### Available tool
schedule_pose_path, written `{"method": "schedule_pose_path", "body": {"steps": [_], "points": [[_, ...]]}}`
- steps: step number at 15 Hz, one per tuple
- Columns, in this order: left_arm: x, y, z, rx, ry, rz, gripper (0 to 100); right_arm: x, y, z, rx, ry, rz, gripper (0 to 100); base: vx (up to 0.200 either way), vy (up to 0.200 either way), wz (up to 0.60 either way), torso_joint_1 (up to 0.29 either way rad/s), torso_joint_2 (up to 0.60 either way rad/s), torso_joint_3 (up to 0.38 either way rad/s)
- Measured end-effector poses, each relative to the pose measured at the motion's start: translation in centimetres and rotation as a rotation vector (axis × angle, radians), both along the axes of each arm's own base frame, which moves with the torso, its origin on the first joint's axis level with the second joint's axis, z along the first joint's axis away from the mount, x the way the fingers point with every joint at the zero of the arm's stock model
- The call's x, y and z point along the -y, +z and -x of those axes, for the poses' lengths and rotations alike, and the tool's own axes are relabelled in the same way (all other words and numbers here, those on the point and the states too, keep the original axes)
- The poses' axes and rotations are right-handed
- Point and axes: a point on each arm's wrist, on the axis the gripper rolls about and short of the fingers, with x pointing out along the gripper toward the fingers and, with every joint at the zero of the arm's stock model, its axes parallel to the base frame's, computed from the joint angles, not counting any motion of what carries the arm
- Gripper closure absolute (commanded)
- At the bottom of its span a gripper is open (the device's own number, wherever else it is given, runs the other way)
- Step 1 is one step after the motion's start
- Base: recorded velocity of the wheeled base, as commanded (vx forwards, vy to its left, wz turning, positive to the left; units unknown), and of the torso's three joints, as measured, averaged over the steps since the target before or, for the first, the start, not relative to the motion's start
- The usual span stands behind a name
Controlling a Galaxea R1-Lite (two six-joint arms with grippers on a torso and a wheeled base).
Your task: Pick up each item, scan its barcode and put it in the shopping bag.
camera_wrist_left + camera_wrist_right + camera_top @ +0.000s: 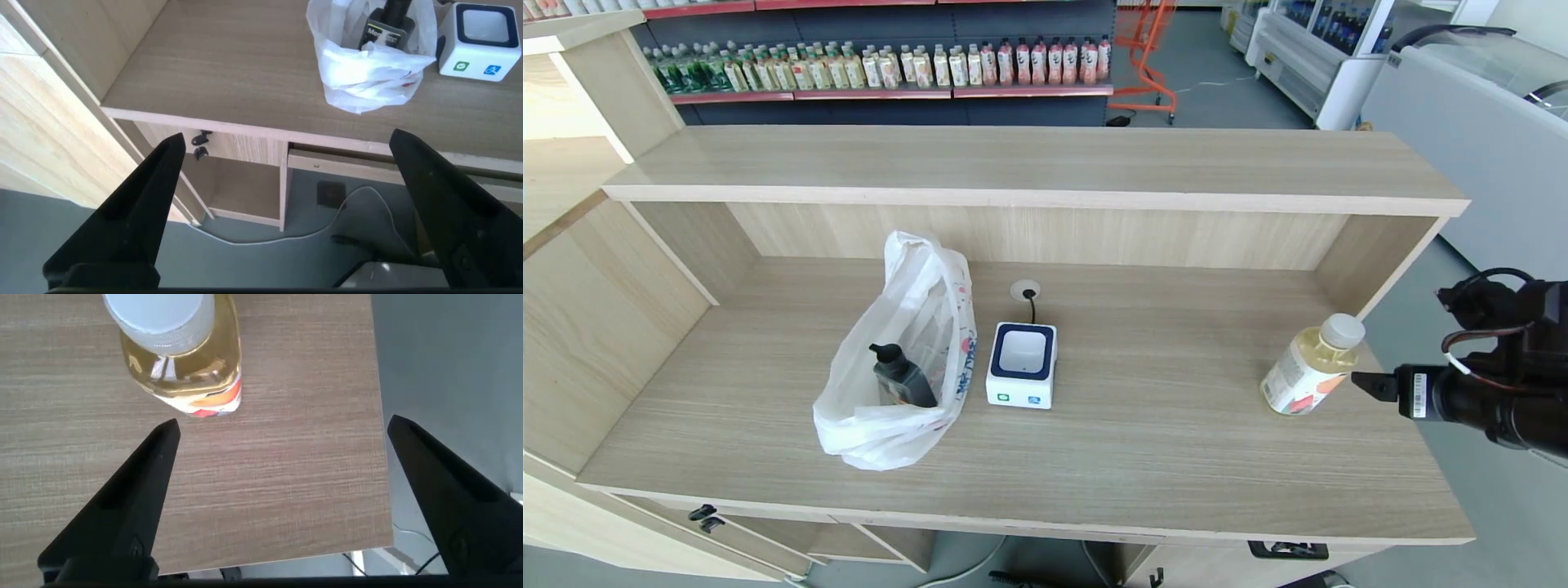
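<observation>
My right arm comes in from the 3 o'clock edge of the head view. Its black forearm lies roughly level and is aimed toward 9 o'clock. A cable loop with red and white wires arches over the wrist. The right gripper leads the arm, its dark pointed tip out front at the 9 o'clock end. On that arm's wrist camera I see both of its fingers spread wide, with nothing between them. The left gripper looks the same on its own wrist camera: two black wedge-shaped pads splayed far apart, holding nothing, pointing mostly forward and slightly down.
</observation>
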Motion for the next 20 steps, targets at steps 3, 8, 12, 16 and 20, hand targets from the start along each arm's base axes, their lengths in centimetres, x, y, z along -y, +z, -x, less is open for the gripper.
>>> {"method": "schedule_pose_path", "body": {"steps": [3,8,12,16,20], "points": [[0.0,0.0,0.0,0.0,0.0,0.0,0,-1.0,-2.7,-1.1,0.013,0.083,-0.031,0,0.0,0.0,0.0,0.0,0.0,0.0],[0.0,0.0,0.0,0.0,0.0,0.0,0,-2.8,-6.2,-3.7,0.089,0.153,-0.033,0,0.0,0.0,0.0,0.0,0.0,0.0],[0.0,0.0,0.0,0.0,0.0,0.0,0,-4.1,-8.1,-6.0,0.141,0.183,-0.028,0,0.0,0.0,0.0,0.0,0.0,0.0],[0.0,0.0,0.0,0.0,0.0,0.0,0,-4.9,-8.5,-8.2,0.196,0.203,-0.03,0,0.0,0.0,0.0,0.0,0.0,0.0],[0.0,0.0,0.0,0.0,0.0,0.0,0,-5.4,-8.9,-9.4,0.209,0.24,0.025,0,0.0,0.0,0.0,0.0,0.0,0.0]]}}
